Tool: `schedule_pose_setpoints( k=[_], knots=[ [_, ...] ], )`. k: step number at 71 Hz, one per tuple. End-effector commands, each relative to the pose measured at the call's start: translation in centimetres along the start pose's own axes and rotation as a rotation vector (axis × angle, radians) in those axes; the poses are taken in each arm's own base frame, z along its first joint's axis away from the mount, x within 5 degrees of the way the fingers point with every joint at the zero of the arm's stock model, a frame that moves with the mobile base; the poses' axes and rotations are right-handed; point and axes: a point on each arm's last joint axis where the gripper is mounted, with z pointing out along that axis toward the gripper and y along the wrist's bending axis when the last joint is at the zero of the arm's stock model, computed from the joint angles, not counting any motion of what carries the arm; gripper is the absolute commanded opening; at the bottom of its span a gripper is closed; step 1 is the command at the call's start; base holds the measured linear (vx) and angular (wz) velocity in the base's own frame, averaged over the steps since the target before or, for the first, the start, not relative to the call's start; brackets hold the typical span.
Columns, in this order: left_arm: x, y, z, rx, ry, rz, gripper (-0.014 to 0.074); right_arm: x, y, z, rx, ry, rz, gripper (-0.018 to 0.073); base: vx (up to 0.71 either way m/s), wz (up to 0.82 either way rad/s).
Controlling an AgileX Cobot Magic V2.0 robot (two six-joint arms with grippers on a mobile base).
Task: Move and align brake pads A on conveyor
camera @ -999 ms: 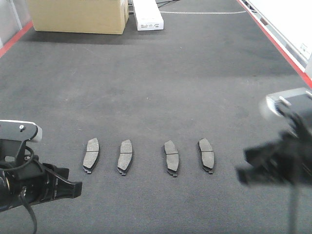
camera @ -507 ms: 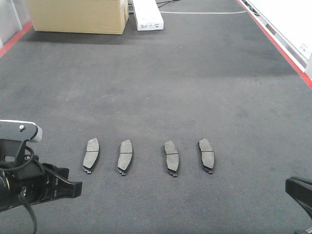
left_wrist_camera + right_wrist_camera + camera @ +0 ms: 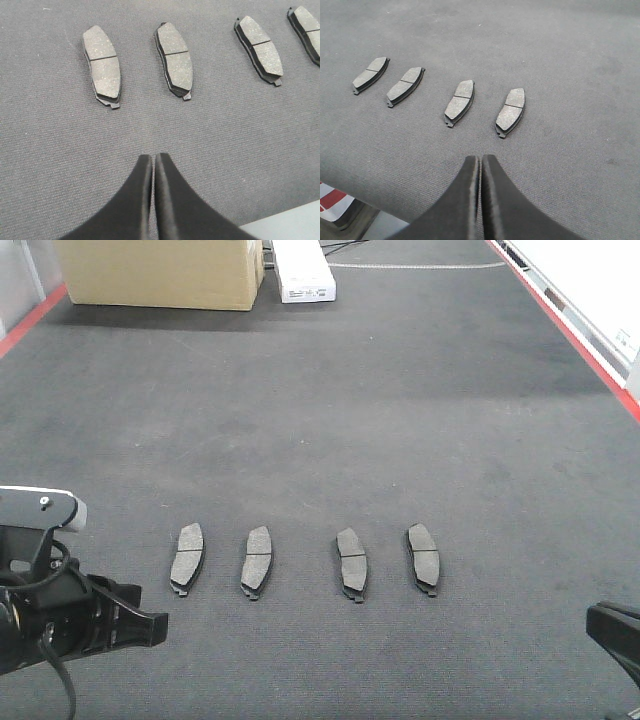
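pads (image 3: 305, 560) in a row on belt (image 3: 330, 410) | both grippers (image 3: 151, 165) (image 3: 480, 162) clenched, empty | risk: gap between middle pads wider, nudging could skew row

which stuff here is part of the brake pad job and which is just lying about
Job:
- four brake pads
- conveyor
- left tool, right tool, both shut and empty

Lying about:
- cardboard box
- white box
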Motion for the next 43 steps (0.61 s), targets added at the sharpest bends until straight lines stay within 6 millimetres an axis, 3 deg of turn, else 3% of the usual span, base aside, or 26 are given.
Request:
schedule_pose_setpoints(
  k=[1, 26, 43],
  knots=[
    [-1.11, -0.60, -0.84, 0.045, -0.085, 0.004, -0.0006, -1.37, -0.01, -0.37, 0.005, -0.092, -0.011, -0.0004, 0.00, 0.00],
    [-1.12, -0.63, -0.89, 0.052, -0.086, 0.001, -0.0006, -1.37, -0.01, -0.37, 0.005, -0.092, -0.011, -0.0004, 0.00, 0.00],
    [-1.39, -1.56, -1.28, 0.152, -0.129, 0.108, -0.0006, -1.37, -0.01, -0.37, 0.005, -0.092, -0.011, -0.0004, 0.00, 0.00]
  ],
)
